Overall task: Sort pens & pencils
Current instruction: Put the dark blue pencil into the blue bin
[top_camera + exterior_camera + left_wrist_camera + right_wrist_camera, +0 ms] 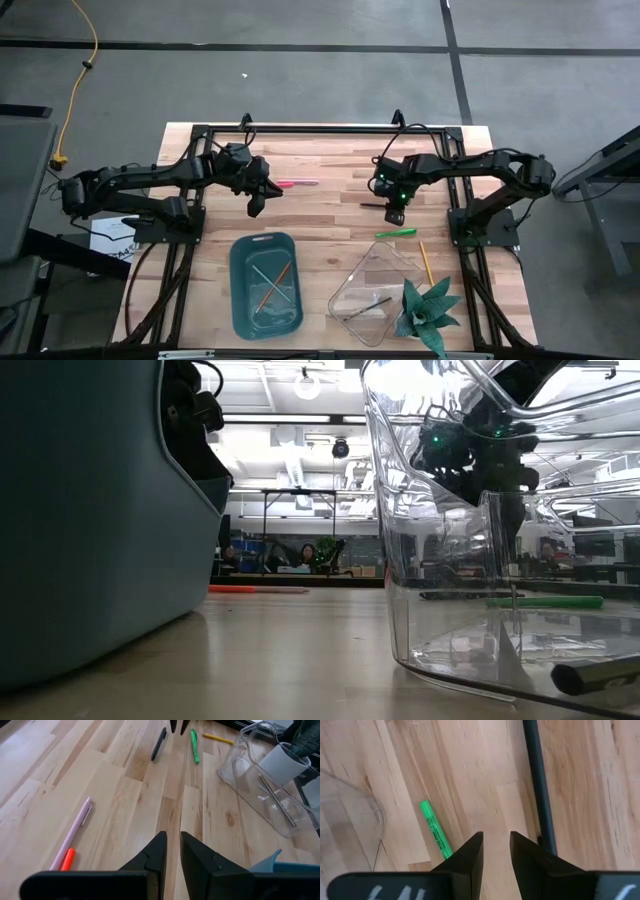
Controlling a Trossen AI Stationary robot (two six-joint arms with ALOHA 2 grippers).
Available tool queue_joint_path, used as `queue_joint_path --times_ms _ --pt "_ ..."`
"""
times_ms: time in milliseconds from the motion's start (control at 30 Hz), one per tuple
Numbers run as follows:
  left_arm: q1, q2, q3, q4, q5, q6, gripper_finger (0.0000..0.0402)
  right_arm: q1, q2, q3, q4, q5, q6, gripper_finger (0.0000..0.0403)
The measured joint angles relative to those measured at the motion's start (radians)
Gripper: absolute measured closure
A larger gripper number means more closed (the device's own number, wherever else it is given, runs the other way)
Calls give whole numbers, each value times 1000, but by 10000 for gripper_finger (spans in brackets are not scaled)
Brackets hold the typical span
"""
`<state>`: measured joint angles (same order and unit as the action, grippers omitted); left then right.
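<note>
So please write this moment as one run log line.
left hand: nearly shut, empty, near pink pen | right hand: narrow gap, empty, over black pen | green pen: on table

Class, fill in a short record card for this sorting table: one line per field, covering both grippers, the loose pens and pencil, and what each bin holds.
Left gripper: above bare table near the pink pen, jaws slightly apart, holding nothing
Right gripper: above the black pen, jaws slightly apart, holding nothing
Green pen: loose on the table by the clear bin
Yellow pencil: loose, beside the clear bin
Teal bin: holds thin pencils
Clear bin: holds one dark stick
</note>
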<state>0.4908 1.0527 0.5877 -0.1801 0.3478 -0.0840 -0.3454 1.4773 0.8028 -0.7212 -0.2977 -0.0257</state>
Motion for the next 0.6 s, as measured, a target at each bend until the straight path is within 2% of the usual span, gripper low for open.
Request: queue_joint_path --times_ms 167,267,500,600 --pt "0 0 0 0 -1 0 360 0 0 5 29 -9 26 316" --pt "0 0 0 0 -1 -4 360 -2 0 56 39 -30 27 316" --pt "-1 0 0 0 -2 -30 360 -1 0 295 40 -62 21 316" --pt "-1 0 0 0 0 -35 360 5 0 404 40 -132 18 316"
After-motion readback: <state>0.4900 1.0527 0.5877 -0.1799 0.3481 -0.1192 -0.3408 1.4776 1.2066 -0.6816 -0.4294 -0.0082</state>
